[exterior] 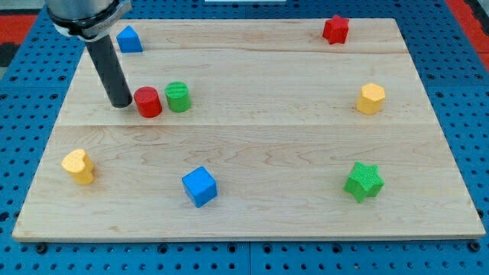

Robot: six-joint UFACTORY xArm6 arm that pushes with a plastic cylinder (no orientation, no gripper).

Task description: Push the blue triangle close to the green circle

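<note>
The blue triangle [129, 39] sits near the board's top left corner. The green circle [178, 96] stands left of centre, touching or almost touching a red circle [147, 101] on its left. My tip [120, 102] rests on the board just left of the red circle, close to it, and well below the blue triangle. The rod rises from the tip toward the view's top left.
A red star [335, 29] lies at the top right, a yellow hexagon [370, 98] at the right, a green star [363, 181] at the lower right, a blue cube [200, 186] at the bottom centre, and a yellow heart [79, 166] at the lower left. The wooden board [252, 137] lies on a blue pegboard.
</note>
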